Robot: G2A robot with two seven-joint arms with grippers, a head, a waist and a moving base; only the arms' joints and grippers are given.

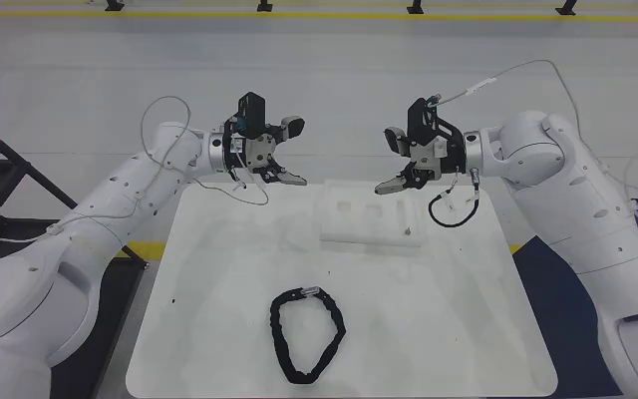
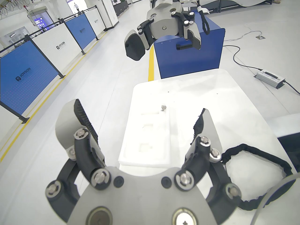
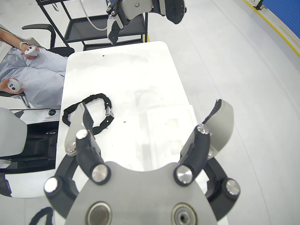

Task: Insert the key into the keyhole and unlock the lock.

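The key [image 1: 407,228] is seen standing upright in the white foam tray [image 1: 371,235], at the tray end nearest the right arm; in the left wrist view the key [image 2: 163,107] is found at the far end of the tray [image 2: 145,161], past three shallow square recesses. The tray is placed at the far middle of the worktop [image 1: 219,299]. The black chain lock [image 1: 276,329] is laid in a closed loop on the worktop, nearer the robot and well apart from the tray, with its silver lock head at the loop's far side, toward the tray. The keyhole cannot be made out. The left pincer [image 1: 296,153] is held wide apart with nothing in it, in the air over the far left edge of the worktop, beside the tray's left end and not touching it. The right pincer [image 1: 389,161] is also spread wide with nothing held, in the air above the tray's right part, near the key but apart from it. The two pincers are pointed toward each other across the tray. In the right wrist view the chain lock [image 3: 95,98] is seen past the pincer's [image 3: 150,115] own fingers [image 3: 82,115], with the tray [image 3: 164,115] beside it.
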